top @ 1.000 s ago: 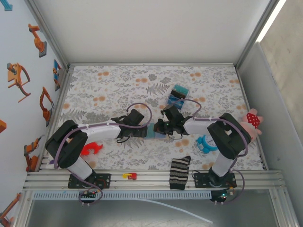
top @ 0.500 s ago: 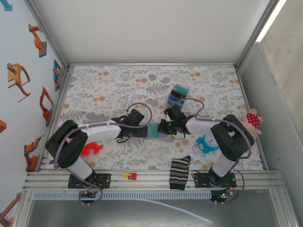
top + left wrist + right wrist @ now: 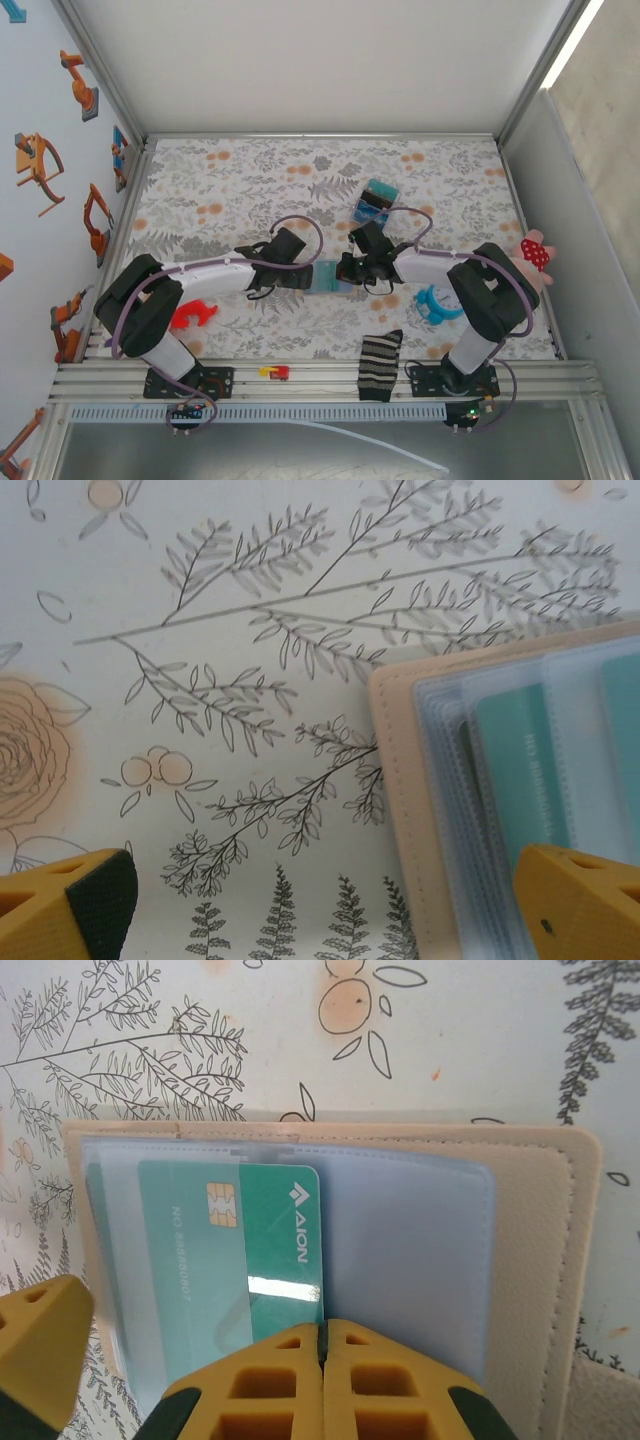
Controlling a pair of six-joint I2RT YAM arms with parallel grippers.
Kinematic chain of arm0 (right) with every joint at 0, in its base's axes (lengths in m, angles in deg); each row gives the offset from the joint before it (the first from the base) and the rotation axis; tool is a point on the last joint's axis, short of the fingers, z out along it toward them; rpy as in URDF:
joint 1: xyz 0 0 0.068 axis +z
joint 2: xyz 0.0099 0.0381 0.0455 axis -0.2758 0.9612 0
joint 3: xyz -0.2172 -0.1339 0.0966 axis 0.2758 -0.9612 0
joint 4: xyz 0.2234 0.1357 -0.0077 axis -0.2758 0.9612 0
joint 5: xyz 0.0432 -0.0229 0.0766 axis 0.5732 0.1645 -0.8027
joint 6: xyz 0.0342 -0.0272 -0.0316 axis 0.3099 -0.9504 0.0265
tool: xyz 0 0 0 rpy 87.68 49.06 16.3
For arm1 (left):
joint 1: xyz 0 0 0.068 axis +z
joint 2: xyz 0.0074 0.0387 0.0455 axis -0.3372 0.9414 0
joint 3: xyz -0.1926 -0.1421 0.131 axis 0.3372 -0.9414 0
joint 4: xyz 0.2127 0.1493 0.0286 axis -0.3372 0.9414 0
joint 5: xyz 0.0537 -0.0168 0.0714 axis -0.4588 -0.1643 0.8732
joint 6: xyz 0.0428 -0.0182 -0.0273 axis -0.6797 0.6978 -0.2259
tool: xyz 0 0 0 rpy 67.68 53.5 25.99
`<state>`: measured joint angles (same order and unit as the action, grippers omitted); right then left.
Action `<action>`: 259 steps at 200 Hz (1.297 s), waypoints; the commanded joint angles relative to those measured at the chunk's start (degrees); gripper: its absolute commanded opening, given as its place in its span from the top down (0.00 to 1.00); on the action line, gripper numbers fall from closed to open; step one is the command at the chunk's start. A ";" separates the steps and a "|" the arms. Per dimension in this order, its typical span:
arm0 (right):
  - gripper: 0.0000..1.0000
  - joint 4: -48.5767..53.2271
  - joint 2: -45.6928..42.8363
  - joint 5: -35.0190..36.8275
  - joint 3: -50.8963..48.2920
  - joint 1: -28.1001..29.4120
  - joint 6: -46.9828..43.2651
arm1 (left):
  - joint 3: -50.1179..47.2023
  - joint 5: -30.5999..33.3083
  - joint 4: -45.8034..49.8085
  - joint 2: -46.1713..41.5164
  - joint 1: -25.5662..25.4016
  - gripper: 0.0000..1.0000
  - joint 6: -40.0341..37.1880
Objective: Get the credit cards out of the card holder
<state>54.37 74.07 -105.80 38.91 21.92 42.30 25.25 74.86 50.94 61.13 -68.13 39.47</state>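
Note:
The card holder [image 3: 322,279] lies open on the floral cloth between my two grippers, a tan rim [image 3: 545,1260] framing light blue sleeves. A green chip card [image 3: 275,1230] marked AION sticks partly out of a sleeve toward the right. My right gripper [image 3: 323,1338] is shut on that card's right edge, and it sits at the holder's right side [image 3: 349,272]. My left gripper [image 3: 320,905] stands wide open at the holder's left side [image 3: 302,277]. Its right fingertip [image 3: 585,900] hovers above the holder [image 3: 400,780], over the stacked sleeves and the green card [image 3: 520,770].
A blue, teal and black block [image 3: 376,200] stands behind the right gripper. A red plastic piece [image 3: 192,316] lies near the left arm, a blue ring piece [image 3: 437,303] near the right arm. A striped sock [image 3: 379,364] and a small red-yellow item [image 3: 275,372] lie at the front edge.
The right arm has shifted slightly to the right and the teal patch between the grippers has grown wider. The left arm has barely moved.

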 commanded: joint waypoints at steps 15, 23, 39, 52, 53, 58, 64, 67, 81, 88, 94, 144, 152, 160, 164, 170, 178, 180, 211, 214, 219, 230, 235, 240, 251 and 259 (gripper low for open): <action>1.00 1.42 -1.75 1.03 1.54 -0.32 -0.75 | 3.39 -0.71 -0.05 -1.56 -0.43 0.03 -4.89; 1.00 1.43 -1.67 1.05 1.54 -0.32 -0.69 | 3.69 -1.19 -0.30 -0.99 -0.44 0.03 -5.33; 1.00 1.41 -1.58 1.03 1.63 -0.32 -0.58 | 4.35 -1.63 -0.24 0.74 -0.49 0.03 -5.70; 1.00 1.42 -1.57 1.03 1.63 -0.32 -0.49 | 4.80 -2.04 -0.21 2.25 -0.53 0.03 -5.92; 1.00 1.43 -1.57 1.03 1.63 -0.32 -0.49 | 4.81 -2.11 -0.25 2.36 -0.53 0.03 -5.91; 1.00 1.43 -1.59 1.04 1.63 -0.32 -0.49 | 5.00 -2.32 -0.19 2.85 -0.53 0.03 -5.99; 1.00 1.42 -1.64 0.95 1.63 -0.32 -0.49 | 5.24 -2.66 -0.06 3.49 -0.53 0.03 -6.13; 1.00 1.47 -1.66 0.95 1.63 -0.34 -0.50 | 5.36 -2.74 0.03 3.64 -0.64 0.03 -6.17; 1.00 1.51 -1.77 0.86 1.63 -0.40 -0.49 | 5.64 -2.88 0.45 4.59 -0.79 0.03 -6.39; 1.00 1.50 -1.83 0.86 1.63 -0.48 -0.53 | 5.78 -2.89 0.66 4.90 -0.88 0.03 -6.49; 1.00 1.47 -1.83 0.86 1.63 -0.49 -0.51 | 5.86 -2.99 0.86 5.19 -0.94 0.03 -6.66; 0.92 1.26 -3.02 0.00 1.38 -0.93 -0.85 | 6.17 -1.07 3.68 6.14 -1.07 0.03 -6.48; 0.89 0.96 -3.32 -0.23 1.22 -1.02 -0.88 | 6.22 -0.79 3.95 6.20 -1.06 0.03 -6.31; 0.88 0.53 -3.41 -0.52 0.94 -1.06 -0.90 | 6.22 -0.78 4.07 6.27 -1.07 0.03 -6.18; 0.87 0.32 -3.45 -0.67 0.85 -1.02 -0.80 | 6.21 -0.82 4.10 6.29 -1.06 0.03 -6.11; 0.86 -0.07 -3.50 -0.91 0.68 -1.10 -0.71 | 6.21 -0.82 4.07 6.36 -1.08 0.03 -5.96; 0.84 -0.47 -3.50 -1.28 0.41 -1.10 -0.43 | 6.17 -1.03 4.04 6.52 -1.06 0.03 -5.87; 0.83 -0.56 -3.50 -1.32 0.40 -1.00 -0.36 | 6.21 -1.00 4.07 6.58 -1.06 0.03 -5.85; 0.79 -2.81 -3.09 -2.51 -0.78 -1.11 0.47 | 6.13 -1.31 4.04 6.86 -1.08 0.03 -5.49; 0.79 -3.01 -3.00 -2.59 -0.80 -1.11 0.61 | 6.13 -1.35 4.02 6.86 -1.11 0.03 -5.48; 0.79 -3.31 -2.83 -2.81 -0.91 -1.11 0.67 | 6.13 -1.31 4.04 6.86 -1.09 0.03 -5.55; 0.79 -4.07 -2.34 -3.38 -1.09 -1.11 0.90 | 6.04 -1.29 4.09 6.81 -1.07 0.03 -5.41; 0.79 -4.56 -2.09 -3.61 -1.25 -1.10 1.18 | 6.02 -1.39 4.02 6.79 -1.07 0.03 -5.40; 0.79 -5.00 -1.82 -3.83 -1.42 -1.11 1.38 | 5.95 -1.39 4.19 6.83 -1.08 0.03 -5.42; 0.79 -5.34 -1.20 -3.87 -1.61 -1.07 1.76 | 5.88 -1.39 4.13 6.78 -1.06 0.03 -5.29; 0.79 -5.47 -0.83 -3.88 -1.66 -1.11 2.12 | 5.81 -1.40 4.19 6.78 -1.06 0.03 -5.24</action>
<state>51.03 72.08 -108.64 38.23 21.18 42.84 30.43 73.11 52.71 67.01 -68.87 34.09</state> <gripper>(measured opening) 0.209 0.970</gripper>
